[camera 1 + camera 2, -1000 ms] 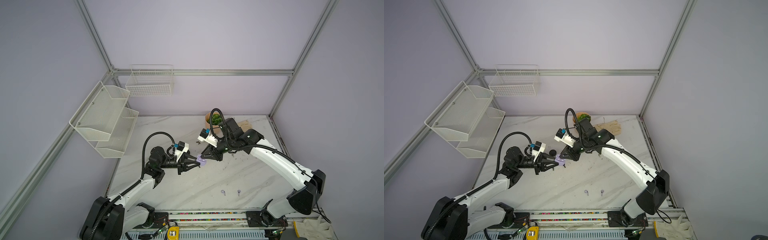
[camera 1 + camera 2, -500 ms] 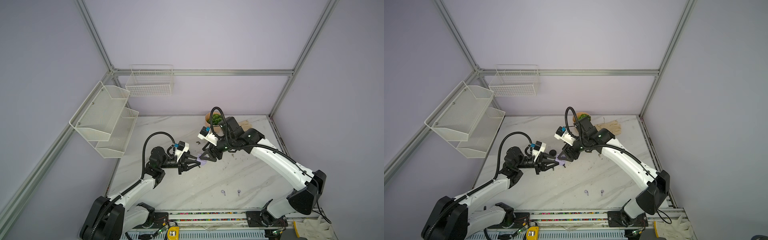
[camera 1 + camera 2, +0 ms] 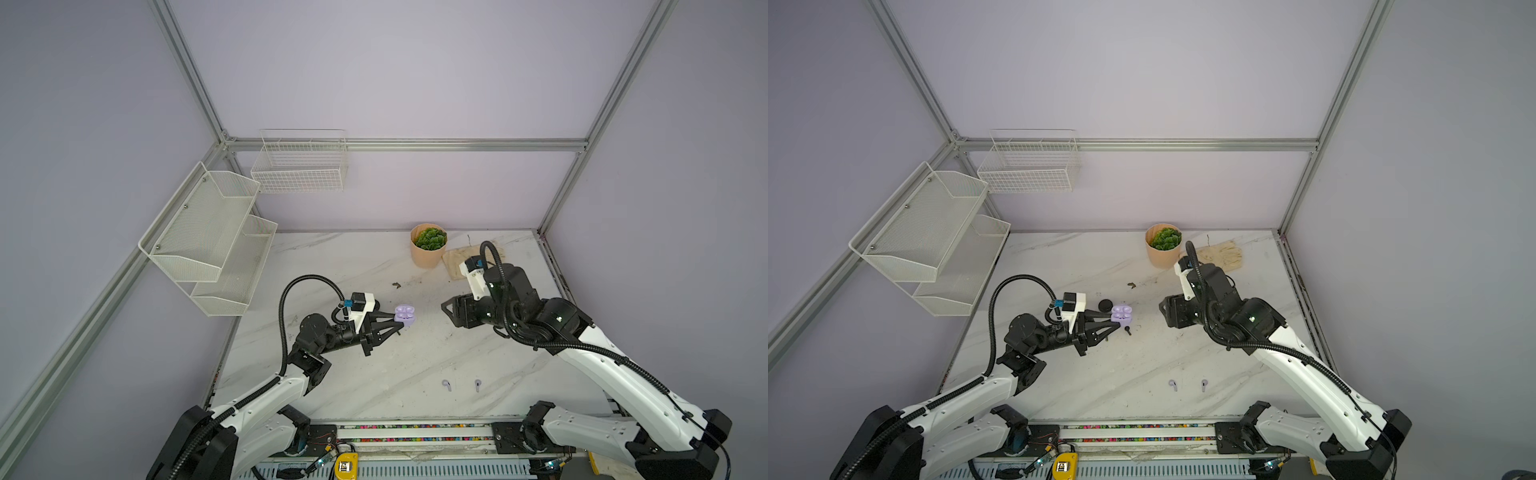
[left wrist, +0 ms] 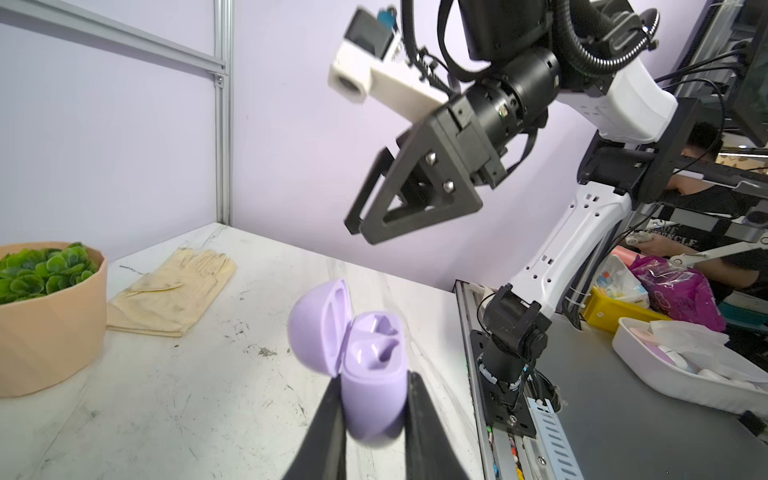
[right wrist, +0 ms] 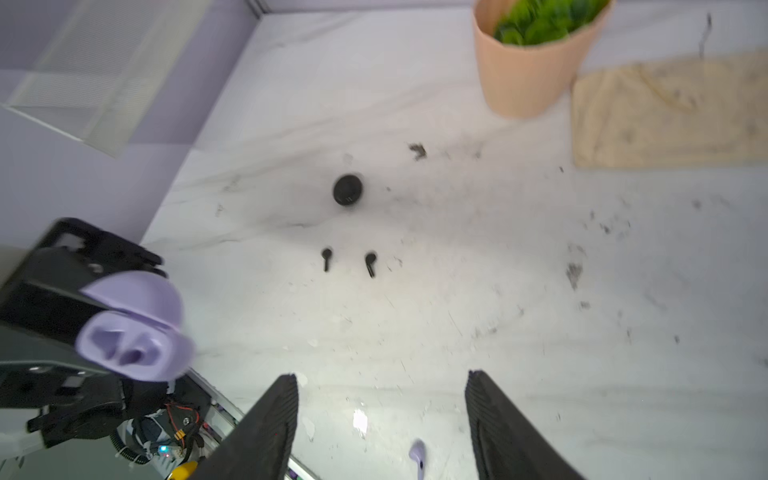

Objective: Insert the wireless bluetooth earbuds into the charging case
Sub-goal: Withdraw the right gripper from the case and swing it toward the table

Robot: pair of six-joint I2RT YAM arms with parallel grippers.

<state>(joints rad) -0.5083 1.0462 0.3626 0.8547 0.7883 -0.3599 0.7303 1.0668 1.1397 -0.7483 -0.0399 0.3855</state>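
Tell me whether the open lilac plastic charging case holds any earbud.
No: both wells of the lilac charging case sit empty.

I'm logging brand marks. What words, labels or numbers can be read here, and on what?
Nothing reads clearly.
White print on a black shirt in the background: partly hidden, unreadable.
Too small to read: the yellow tag by the front rail.
No text on the lilac charging case, pot or glove.

The right wrist view is smeared: the black case (image 5: pixel 348 190) and black earbuds (image 5: pixel 327 258) lack detail, and the glove (image 5: pixel 669 112) is cut by the edge. In a top view the left hand (image 3: pixel 398 323) hides that case.
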